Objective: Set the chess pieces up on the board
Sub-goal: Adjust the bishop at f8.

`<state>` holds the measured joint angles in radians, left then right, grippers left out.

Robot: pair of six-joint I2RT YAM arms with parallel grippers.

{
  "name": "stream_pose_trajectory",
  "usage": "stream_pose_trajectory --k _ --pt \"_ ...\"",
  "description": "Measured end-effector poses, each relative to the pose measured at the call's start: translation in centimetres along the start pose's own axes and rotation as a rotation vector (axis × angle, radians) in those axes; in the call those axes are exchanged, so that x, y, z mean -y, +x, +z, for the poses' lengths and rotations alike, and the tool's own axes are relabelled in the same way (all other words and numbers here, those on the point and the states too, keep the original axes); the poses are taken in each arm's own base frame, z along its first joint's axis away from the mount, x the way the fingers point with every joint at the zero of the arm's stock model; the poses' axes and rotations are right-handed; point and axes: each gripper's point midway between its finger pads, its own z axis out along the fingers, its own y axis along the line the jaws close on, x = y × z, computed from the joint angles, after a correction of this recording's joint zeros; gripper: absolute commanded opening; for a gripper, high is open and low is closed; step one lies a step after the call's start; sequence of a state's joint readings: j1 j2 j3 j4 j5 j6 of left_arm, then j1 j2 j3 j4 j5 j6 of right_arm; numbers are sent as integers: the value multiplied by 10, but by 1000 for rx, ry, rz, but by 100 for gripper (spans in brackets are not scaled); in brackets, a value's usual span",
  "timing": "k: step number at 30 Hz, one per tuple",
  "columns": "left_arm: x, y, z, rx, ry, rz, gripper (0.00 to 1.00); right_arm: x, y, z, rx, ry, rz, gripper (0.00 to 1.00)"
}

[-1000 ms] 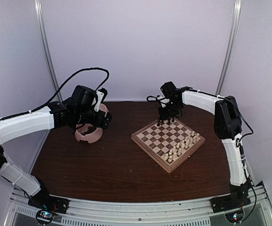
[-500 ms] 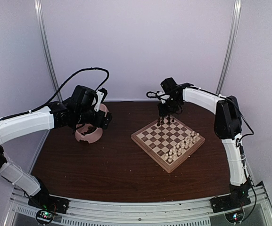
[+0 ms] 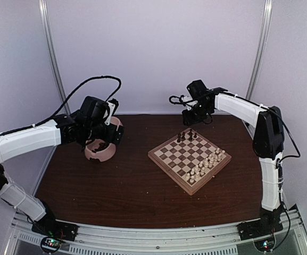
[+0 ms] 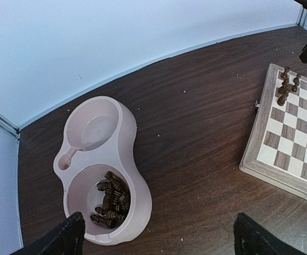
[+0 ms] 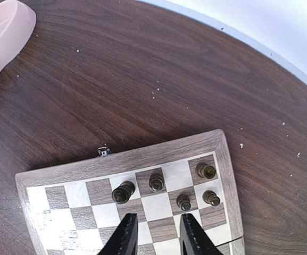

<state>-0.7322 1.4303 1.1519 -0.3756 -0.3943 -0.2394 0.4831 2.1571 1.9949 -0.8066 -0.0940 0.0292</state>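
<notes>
Five dark chess pieces (image 5: 156, 182) stand on the board (image 5: 121, 159) just beneath the right gripper (image 5: 157, 226), its jaws mostly closed and empty. More lie in the pink bowl (image 4: 137, 175) below the left gripper (image 4: 158, 231), spread wide. Withdrawing looks the step in hand: rise clear of the board.

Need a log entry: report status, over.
Left gripper open near pink bowl. Right gripper mostly closed above board. Five dark pieces placed, rest in bowl. Nothing blocking.

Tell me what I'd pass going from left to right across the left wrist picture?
First the pink double bowl, with dark chess pieces in its nearer cup → bare brown table → board.
</notes>
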Motion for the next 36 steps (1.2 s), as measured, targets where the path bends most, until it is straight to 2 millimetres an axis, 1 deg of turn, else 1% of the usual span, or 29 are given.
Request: stream_pose_trajectory --k 3,11,15,21,28,36 --pt "-1 0 0 0 -3 -2 98 1 -5 -5 20 6 -1 28" --pt "-1 0 0 0 -4 -3 98 1 -2 -1 14 5 0 28" --pt "-2 0 0 -1 -7 -9 98 1 0 8 3 4 1 28" --pt "-8 1 3 -4 -18 -30 98 -1 11 25 -33 -2 1 27" --pt "-10 1 3 -6 -19 -38 98 -2 12 32 -41 -9 2 26" --pt "-8 1 4 -9 -11 -37 98 -3 16 47 -60 -12 2 24"
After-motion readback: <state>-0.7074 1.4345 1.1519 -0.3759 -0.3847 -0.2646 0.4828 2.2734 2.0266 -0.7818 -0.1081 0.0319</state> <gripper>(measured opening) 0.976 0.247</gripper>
